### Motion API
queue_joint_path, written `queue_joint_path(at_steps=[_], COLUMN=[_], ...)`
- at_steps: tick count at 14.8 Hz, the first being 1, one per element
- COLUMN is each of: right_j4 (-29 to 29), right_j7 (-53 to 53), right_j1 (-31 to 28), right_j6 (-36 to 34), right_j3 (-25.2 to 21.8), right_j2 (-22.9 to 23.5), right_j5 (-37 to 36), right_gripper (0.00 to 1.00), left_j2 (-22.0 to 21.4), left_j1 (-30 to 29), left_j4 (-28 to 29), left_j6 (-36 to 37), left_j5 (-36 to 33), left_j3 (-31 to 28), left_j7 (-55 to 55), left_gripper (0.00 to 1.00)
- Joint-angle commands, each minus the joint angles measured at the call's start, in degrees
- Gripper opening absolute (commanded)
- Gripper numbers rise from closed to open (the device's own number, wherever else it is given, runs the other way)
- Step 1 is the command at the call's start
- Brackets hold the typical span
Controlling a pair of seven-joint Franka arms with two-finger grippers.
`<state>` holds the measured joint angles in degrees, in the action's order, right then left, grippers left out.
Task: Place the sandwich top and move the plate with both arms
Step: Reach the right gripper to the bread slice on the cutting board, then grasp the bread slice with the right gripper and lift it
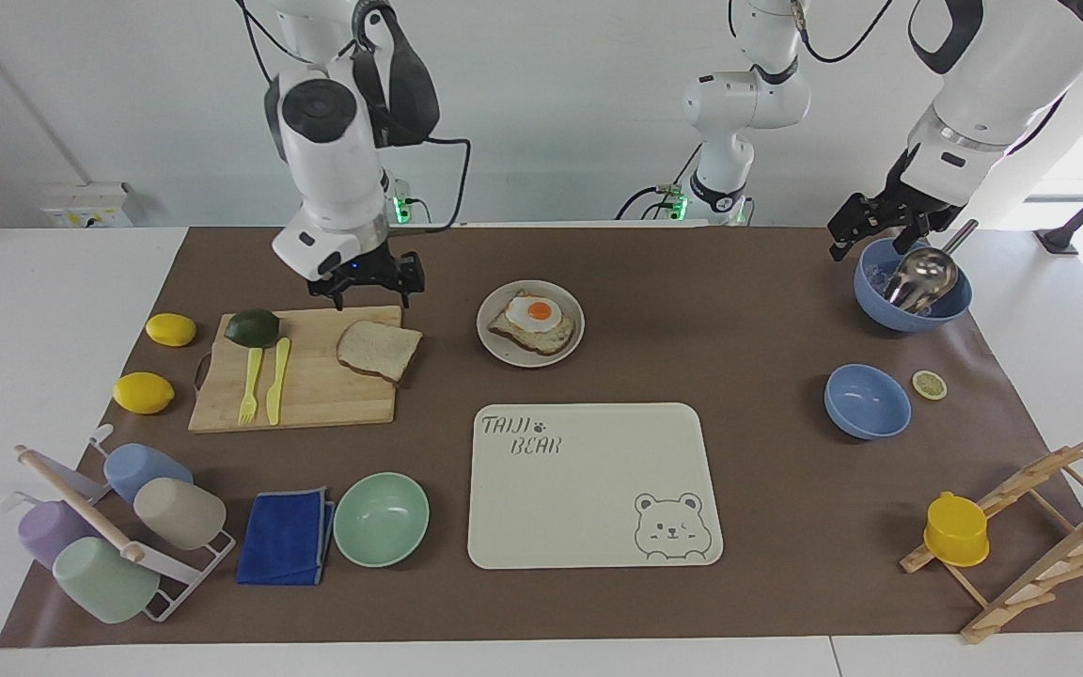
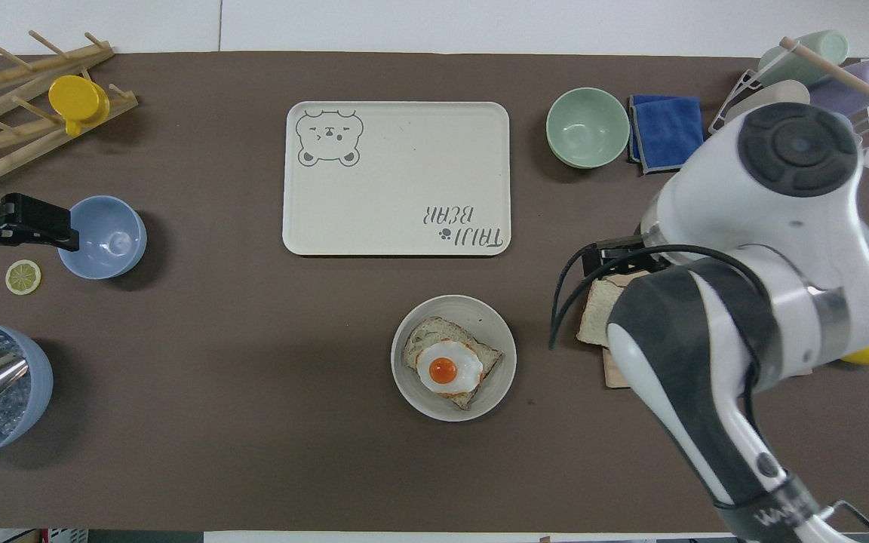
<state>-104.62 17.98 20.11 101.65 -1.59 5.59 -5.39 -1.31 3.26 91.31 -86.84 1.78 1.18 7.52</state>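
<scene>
The sandwich top (image 1: 379, 350) is a plain bread slice lying on the corner of a wooden cutting board (image 1: 316, 400) closest to the plate. In the overhead view the right arm hides most of the sandwich top (image 2: 591, 315). The plate (image 1: 502, 349) (image 2: 496, 326) sits mid-table and carries toast topped with a fried egg (image 1: 538, 313). My right gripper (image 1: 369, 290) (image 2: 617, 260) hangs open above the board's edge, well above the bread and not touching it. At the left arm's end, my left gripper (image 1: 866, 246) (image 2: 48, 230) waits open beside a small empty blue bowl.
The board also holds an avocado (image 1: 252, 326) and a yellow fork and knife (image 1: 263, 381), with two lemons (image 1: 143, 392) beside it. Farther from the robots lie a cream bear tray (image 1: 588, 484), a mint bowl (image 1: 382, 519), a blue cloth (image 1: 286, 536) and a cup rack (image 1: 118, 531). A second blue bowl (image 1: 867, 401) with a ladle sits near the left arm's end.
</scene>
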Motion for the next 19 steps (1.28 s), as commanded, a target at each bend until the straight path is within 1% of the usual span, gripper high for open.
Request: queue_joint_path(at_steps=[1,3,6,7,11,12,15,17,18,19], right_j4=[-2.94,-4.89,-4.98,-5.33,-10.86,-11.04,-12.1,-12.1,-12.01,-12.01], right_j7=[3.46,5.55,10.31,11.36,12.34,12.25,11.72,11.64,11.64,11.46], right_j1=[-0.16,0.19,2.38,2.65,2.65,2.56,2.21,2.47,2.48,2.48], right_j6=[3.11,4.43,6.72,6.72,9.53,9.45,8.48,7.43,7.25,7.16], right_j3=[-0.34,-0.34,-0.34,-0.34,-0.34,-0.34,-0.34,-0.34,-0.34,-0.25], right_j2=[3.02,4.95,9.43,10.22,10.14,10.32,10.14,9.97,9.97,9.97], right_j5=[-2.86,-4.01,-5.15,-5.33,-5.42,-5.77,-6.99,-7.18,-7.18,-7.18], right_gripper=[1.0,1.0,1.0,1.0,1.0,1.0,0.84,0.79,0.74,0.61], left_j2=[-1.16,-1.16,-1.16,-1.16,-1.16,-1.16,-1.16,-1.16,-1.16,-1.16], left_j1=[-0.63,-0.63,-0.63,-0.63,-0.63,-0.63,-0.63,-0.63,-0.63,-0.63], left_j4=[1.15,1.24,1.24,1.24,1.24,1.24,1.23,1.24,1.24,1.24], left_j6=[-0.7,-0.79,-0.7,-0.7,-0.7,-0.79,-0.7,-0.7,-0.7,-0.7], left_j5=[-0.91,-0.91,-0.91,-0.91,-0.91,-0.91,-0.91,-0.91,-0.91,-0.91], left_j3=[0.4,0.4,0.4,0.4,0.4,0.4,0.4,0.4,0.4,0.4], left_j7=[-0.66,-0.66,-0.66,-0.66,-0.66,-0.66,-0.66,-0.66,-0.66,-0.66], left_gripper=[1.0,1.0,1.0,1.0,1.0,1.0,1.0,1.0,1.0,1.0])
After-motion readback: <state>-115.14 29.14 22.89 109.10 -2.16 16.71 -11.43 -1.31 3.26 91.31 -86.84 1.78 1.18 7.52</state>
